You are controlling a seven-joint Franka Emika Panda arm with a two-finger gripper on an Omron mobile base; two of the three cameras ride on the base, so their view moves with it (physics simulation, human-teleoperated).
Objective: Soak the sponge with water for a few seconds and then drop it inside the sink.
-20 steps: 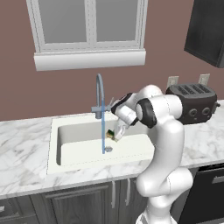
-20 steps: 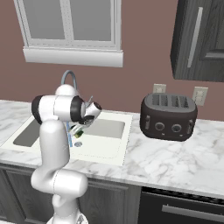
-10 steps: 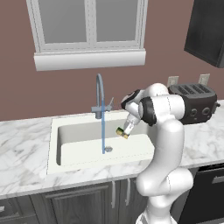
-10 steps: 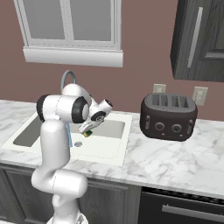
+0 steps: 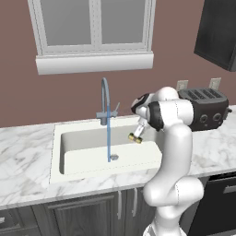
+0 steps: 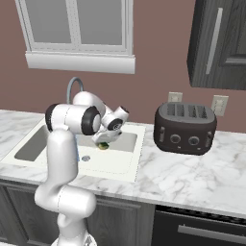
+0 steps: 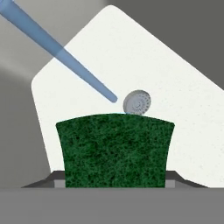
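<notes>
Hand view: two-finger gripper (image 7: 115, 186) clamps small yellow, green-backed sponge (image 7: 115, 148) | above off-white rectangular sink (image 5: 83, 156), beside its blue water stream (image 5: 109, 131) | advice: release over the basin floor.

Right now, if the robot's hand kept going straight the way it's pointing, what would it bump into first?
Probably the sink floor, close to the round drain. The hand is shut on the sponge, so the sponge would touch first. The water runs off to one side, though depth is hard to judge.
</notes>
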